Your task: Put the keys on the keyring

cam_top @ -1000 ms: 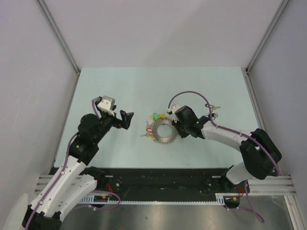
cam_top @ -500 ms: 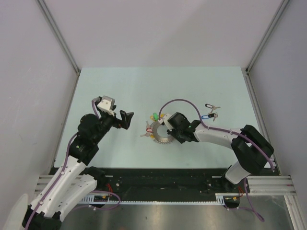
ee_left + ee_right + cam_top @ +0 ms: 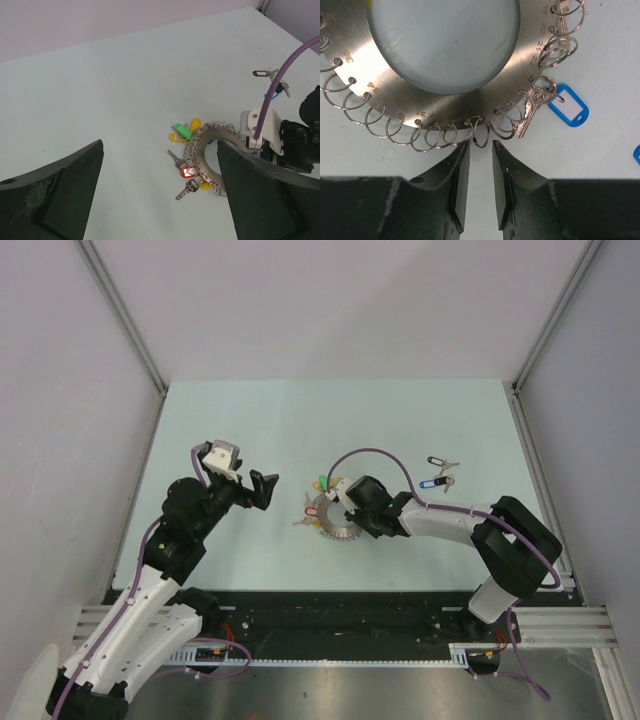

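The keyring [image 3: 330,529] is a flat silver ring with numbered holes. Small split rings line its rim, some carrying keys and green, yellow and red tags. It lies mid-table and shows in the left wrist view [image 3: 206,156] and the right wrist view [image 3: 485,102]. My right gripper [image 3: 352,519] is low at its right rim. Its jaws [image 3: 480,146] are narrowly apart, with one split ring [image 3: 481,134] just ahead of the tips and nothing between them. Three loose keys, black-tagged [image 3: 436,461] and blue-tagged [image 3: 430,483], lie to the right. My left gripper [image 3: 266,489] is open and empty, left of the keyring.
A purple cable [image 3: 380,455] arcs over the right arm. A key with a blue tag [image 3: 568,105] hangs on a split ring at the keyring's rim. Metal frame posts stand at the table's far corners.
My right gripper has moved left and come down at the keyring's right rim. The three loose keys now show uncovered. The left arm has not moved.
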